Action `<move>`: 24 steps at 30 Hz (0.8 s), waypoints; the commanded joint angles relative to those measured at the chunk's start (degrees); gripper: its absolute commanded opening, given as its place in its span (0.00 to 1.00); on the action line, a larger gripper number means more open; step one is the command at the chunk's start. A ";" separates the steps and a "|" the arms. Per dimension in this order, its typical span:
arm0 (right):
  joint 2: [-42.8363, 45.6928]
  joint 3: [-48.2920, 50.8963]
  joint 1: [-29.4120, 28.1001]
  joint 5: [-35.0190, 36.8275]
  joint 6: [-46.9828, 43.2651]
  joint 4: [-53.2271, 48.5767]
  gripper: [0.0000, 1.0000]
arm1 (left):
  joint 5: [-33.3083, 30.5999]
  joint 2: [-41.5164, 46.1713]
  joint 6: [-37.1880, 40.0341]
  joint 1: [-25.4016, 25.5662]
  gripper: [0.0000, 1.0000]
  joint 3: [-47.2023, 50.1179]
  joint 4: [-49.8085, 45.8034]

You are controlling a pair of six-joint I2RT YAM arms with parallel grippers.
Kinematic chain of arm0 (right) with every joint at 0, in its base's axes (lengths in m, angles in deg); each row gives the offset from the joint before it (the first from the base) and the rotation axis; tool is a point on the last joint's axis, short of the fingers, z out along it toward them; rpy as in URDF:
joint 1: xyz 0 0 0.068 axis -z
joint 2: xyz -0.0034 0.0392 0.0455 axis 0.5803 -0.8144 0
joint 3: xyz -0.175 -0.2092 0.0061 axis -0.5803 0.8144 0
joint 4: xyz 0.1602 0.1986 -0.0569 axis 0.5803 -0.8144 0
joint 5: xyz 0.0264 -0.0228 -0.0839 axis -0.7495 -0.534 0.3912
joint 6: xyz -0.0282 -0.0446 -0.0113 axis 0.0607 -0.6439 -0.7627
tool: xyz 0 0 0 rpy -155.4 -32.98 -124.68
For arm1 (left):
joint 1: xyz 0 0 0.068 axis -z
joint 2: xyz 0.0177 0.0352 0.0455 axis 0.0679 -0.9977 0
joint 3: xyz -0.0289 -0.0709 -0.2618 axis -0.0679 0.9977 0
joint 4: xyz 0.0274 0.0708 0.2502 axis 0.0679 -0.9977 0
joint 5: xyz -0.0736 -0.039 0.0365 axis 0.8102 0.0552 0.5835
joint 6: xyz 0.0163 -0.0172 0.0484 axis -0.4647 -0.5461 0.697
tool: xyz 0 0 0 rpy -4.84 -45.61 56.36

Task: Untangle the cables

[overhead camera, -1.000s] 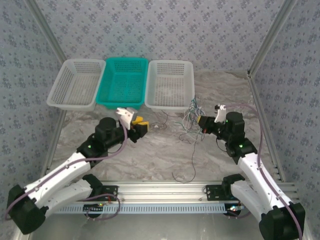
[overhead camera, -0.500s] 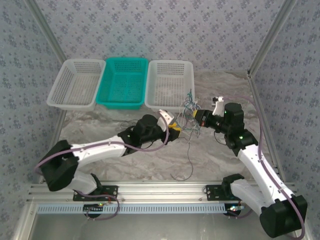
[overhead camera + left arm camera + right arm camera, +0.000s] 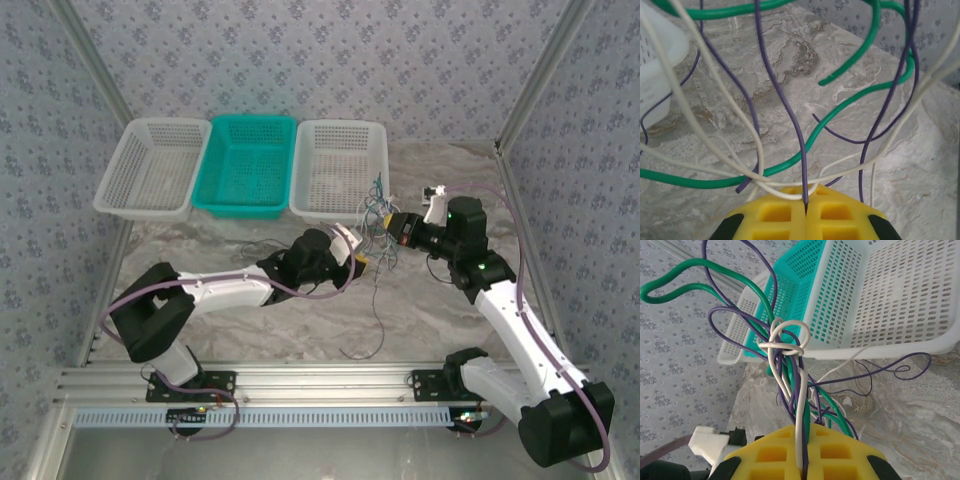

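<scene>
The left gripper (image 3: 805, 212) has its yellow pads pressed together on a single purple wire (image 3: 804, 167), which rises straight out of the seam. The right gripper (image 3: 802, 462) is clamped on a whole bundle of white, purple and green strands. Just above it, a white wire (image 3: 800, 410) loops into a tight knot (image 3: 785, 342). The cables (image 3: 378, 222) hang between the two grippers over the table (image 3: 300, 330), near the white basket (image 3: 335, 170). Untangling looks barely begun. The knot holds, strands cross everywhere, and none seems separated, though the overhead view is too coarse to be sure.
</scene>
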 commanded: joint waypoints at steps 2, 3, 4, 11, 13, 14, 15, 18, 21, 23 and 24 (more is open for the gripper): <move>0.55 -2.26 -0.15 3.08 -0.23 -4.33 0.00 | -0.51 2.79 0.42 0.18 0.00 -0.81 0.59; 0.55 -2.20 0.15 4.95 -0.65 -5.85 0.00 | -1.63 3.96 0.44 0.18 0.00 -0.50 -0.42; 0.56 -2.11 0.38 6.85 -1.00 -7.18 0.00 | -2.66 5.17 0.39 0.12 0.00 -0.17 -1.23; 2.20 4.89 9.42 14.70 1.30 -10.67 0.00 | -7.75 21.76 -6.52 -4.43 0.00 7.00 -3.31; 2.22 7.32 12.32 12.45 2.08 -9.28 0.00 | -9.23 27.05 -8.34 -6.48 0.00 8.84 -4.88; 2.05 8.12 13.36 11.84 2.30 -8.78 0.00 | -9.60 29.20 -8.75 -7.23 0.00 9.30 -5.68; 1.85 8.83 14.19 11.41 2.37 -8.62 0.00 | -10.20 31.39 -8.89 -8.04 0.00 9.79 -6.63; 1.20 10.31 16.40 11.44 2.88 -9.16 0.00 | -12.29 37.18 -9.52 -10.21 0.00 10.85 -10.14; 0.58 11.96 18.89 11.56 4.23 -9.05 0.00 | -13.71 41.96 -10.91 -12.80 0.00 11.70 -13.25; 0.29 13.08 20.92 11.62 5.53 -8.30 0.00 | -14.61 45.26 -12.54 -14.58 0.00 12.70 -14.42; 0.20 13.60 22.14 11.90 5.54 -8.13 0.00 | -14.90 47.03 -13.49 -15.76 0.00 12.93 -15.54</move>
